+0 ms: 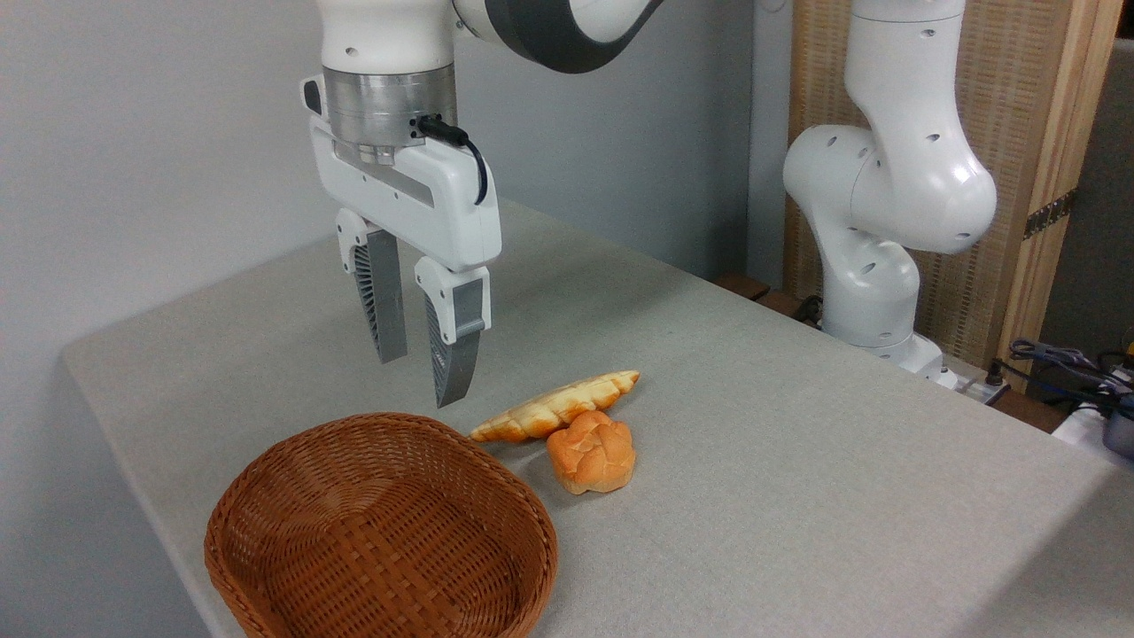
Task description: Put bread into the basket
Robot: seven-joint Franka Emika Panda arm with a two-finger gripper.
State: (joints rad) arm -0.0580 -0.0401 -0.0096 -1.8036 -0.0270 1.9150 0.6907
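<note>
Gripper (423, 379) poised above the table (797, 461), bread (558, 406) not yet taken.

The jaws hang apart and empty, tips pointing down, up in the air over the basket's (266, 496) far rim and just left of the bread. The bread lies flat on the table just beside the basket, its near tip almost at the rim, with a round roll (592, 452) touching its front side. The basket is empty. The spread likely suits closing across the slim loaf; the roll crowding it may hinder a clean grip.
</note>
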